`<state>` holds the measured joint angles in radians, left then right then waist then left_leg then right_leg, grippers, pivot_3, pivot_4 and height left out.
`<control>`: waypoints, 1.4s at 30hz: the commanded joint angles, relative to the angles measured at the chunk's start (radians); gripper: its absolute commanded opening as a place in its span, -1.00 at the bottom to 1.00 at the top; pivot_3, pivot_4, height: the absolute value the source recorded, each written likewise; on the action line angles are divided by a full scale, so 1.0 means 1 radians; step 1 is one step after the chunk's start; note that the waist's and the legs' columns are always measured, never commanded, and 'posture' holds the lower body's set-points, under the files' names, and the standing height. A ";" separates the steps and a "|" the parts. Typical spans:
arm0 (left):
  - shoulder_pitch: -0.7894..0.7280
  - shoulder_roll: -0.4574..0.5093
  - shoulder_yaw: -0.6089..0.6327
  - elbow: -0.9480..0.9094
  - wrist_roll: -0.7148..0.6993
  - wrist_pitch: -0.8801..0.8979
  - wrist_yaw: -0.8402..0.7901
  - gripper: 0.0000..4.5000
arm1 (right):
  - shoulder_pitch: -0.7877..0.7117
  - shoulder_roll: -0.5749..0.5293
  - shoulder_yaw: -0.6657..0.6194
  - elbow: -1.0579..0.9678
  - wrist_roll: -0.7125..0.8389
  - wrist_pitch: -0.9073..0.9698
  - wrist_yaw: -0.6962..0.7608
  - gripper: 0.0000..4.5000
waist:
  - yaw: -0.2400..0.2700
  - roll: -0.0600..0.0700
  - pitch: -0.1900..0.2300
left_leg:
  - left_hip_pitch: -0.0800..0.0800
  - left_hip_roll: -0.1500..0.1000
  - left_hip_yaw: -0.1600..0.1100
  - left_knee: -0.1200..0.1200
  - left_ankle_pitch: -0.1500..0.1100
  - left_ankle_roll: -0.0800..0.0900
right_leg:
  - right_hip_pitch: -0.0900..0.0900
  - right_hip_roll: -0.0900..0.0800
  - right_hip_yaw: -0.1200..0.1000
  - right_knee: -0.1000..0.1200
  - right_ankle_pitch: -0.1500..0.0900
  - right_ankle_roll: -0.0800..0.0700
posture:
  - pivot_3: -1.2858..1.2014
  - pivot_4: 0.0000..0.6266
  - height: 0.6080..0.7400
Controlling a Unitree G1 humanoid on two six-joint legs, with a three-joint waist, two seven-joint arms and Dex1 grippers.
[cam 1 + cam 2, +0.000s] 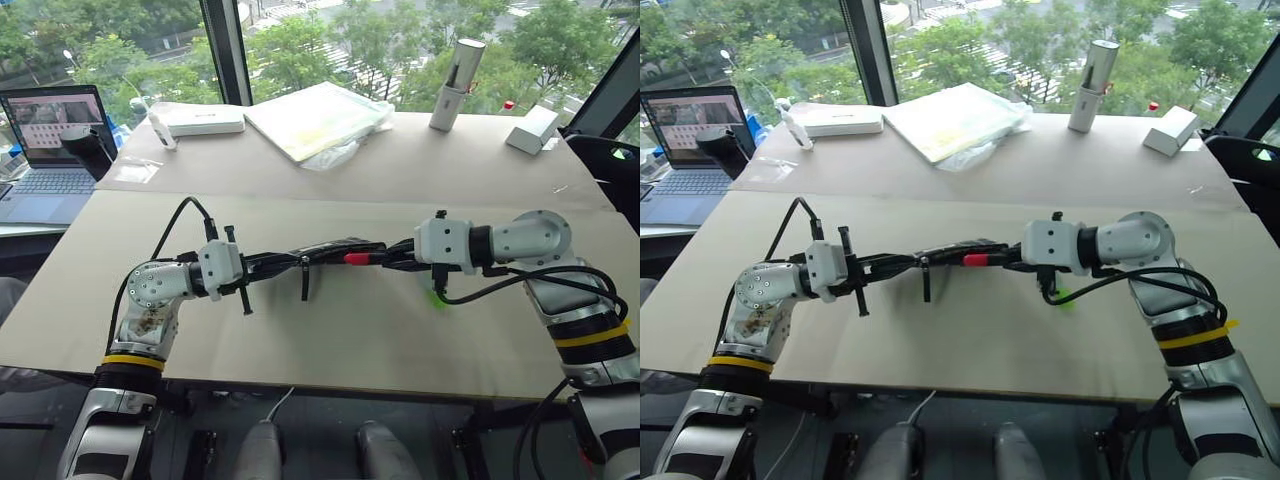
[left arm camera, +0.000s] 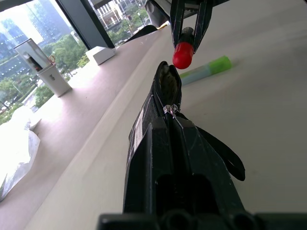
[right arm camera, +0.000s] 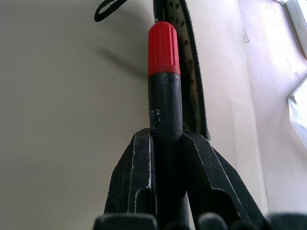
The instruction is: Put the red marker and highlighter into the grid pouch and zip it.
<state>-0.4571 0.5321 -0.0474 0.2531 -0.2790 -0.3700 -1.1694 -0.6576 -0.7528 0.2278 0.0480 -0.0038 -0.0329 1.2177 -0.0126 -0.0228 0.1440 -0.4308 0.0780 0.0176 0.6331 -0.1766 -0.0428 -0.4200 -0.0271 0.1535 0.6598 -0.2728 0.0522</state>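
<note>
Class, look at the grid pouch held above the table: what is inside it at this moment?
Nothing can be confirmed: the grid pouch hides its interior. The red marker, gripped by the right gripper, is outside at its end; the highlighter lies on the table.

Daylit beige table [image 1: 330, 340] before tall windows [image 1: 420, 40] overlooking green trees [image 1: 300, 45].

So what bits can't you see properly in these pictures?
- Highlighter: in the left eye view the right gripper and its arm cover nearly all of it.
- Grid pouch: seen edge-on in every view, and the left gripper, clamped shut on it, covers one end, so how far the zip is open is unclear.
- Red marker: the right gripper's fingers hide its back end.
- Laptop: cut off by the left eye view's edge.
</note>
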 commanded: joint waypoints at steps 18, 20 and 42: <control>0.014 -0.009 -0.026 -0.031 0.022 -0.035 0.007 -1.00 | -0.092 -0.038 0.022 0.099 -0.083 -0.057 -0.029 -0.79 | -0.001 0.000 0.000 | 0.000 0.000 0.000 0.000 0.000 0.000 | -0.001 0.000 0.000 0.000 0.000 0.000 | 0.03 -0.52 1.00; 0.014 -0.010 -0.028 -0.033 0.022 -0.036 0.009 -1.00 | -0.091 -0.033 0.037 0.115 -0.099 -0.068 -0.026 -0.79 | -0.003 0.000 0.000 | 0.000 0.000 0.000 0.000 0.000 0.000 | -0.001 0.000 0.000 0.000 0.000 0.000 | 0.03 -0.52 1.00; 0.007 -0.031 -0.054 -0.033 0.021 -0.033 0.015 -1.00 | -0.199 0.244 0.179 0.157 -0.230 -0.050 -0.100 -0.79 | 0.000 0.000 0.000 | 0.000 0.000 0.000 0.001 0.000 0.000 | -0.001 0.000 0.000 0.002 0.000 0.000 | 0.03 -0.52 1.00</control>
<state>-0.4319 0.5032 -0.1061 0.2502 -0.2531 -0.3912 -1.1596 -0.8265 -0.5240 0.4007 0.2264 -0.2252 -0.0849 1.1418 -0.0130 -0.0229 0.1441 -0.4308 0.0780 0.0177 0.6337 -0.1766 -0.0428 -0.4208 -0.0270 0.1535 0.6621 -0.2730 0.0517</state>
